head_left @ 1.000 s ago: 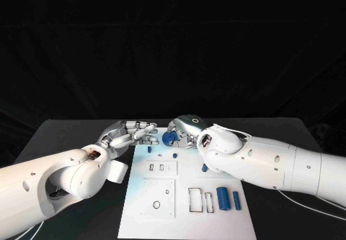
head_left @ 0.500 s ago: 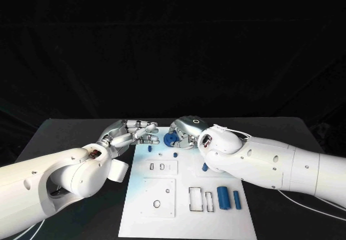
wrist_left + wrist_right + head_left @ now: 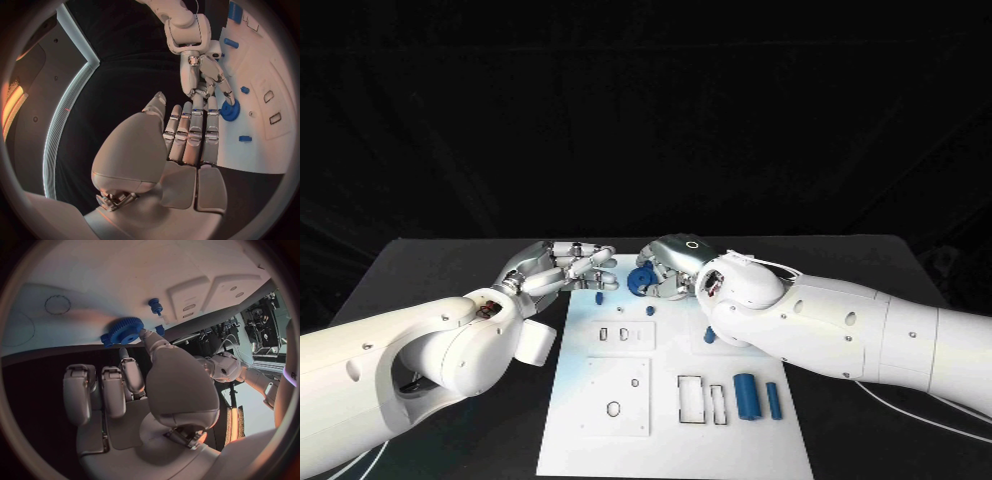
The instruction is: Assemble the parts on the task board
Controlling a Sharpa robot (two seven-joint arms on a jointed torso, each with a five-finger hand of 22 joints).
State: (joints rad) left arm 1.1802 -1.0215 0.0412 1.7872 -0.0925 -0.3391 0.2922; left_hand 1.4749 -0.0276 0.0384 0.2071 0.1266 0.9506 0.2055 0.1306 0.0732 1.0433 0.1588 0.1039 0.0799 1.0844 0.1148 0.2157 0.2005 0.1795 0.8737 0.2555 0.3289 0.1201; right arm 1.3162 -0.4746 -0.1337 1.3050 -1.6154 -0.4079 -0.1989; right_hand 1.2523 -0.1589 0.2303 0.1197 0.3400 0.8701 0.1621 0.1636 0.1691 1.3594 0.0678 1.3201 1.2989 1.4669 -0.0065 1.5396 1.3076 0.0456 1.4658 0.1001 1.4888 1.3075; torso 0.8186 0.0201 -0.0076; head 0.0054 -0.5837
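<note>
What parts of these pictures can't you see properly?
- Head view: the right hand covers part of the blue gear, so its seat on the task board is hidden.
- Head view: the right arm hides part of a small blue piece.
- Left wrist view: the picture's edge cuts off a blue part.
- Right wrist view: the fingers hide a little of the gear's edge.

The task board (image 3: pixel 589 420) is showing white against the black surface (image 3: pixel 430 270). The toothed gear (image 3: pixel 642 279) is appearing blue, as are the two cylinders (image 3: pixel 746 396) lying on the board and the small peg (image 3: pixel 599 298). The left hand (image 3: pixel 567 265) and right hand (image 3: pixel 672 262) are showing silver on white arms.
</note>
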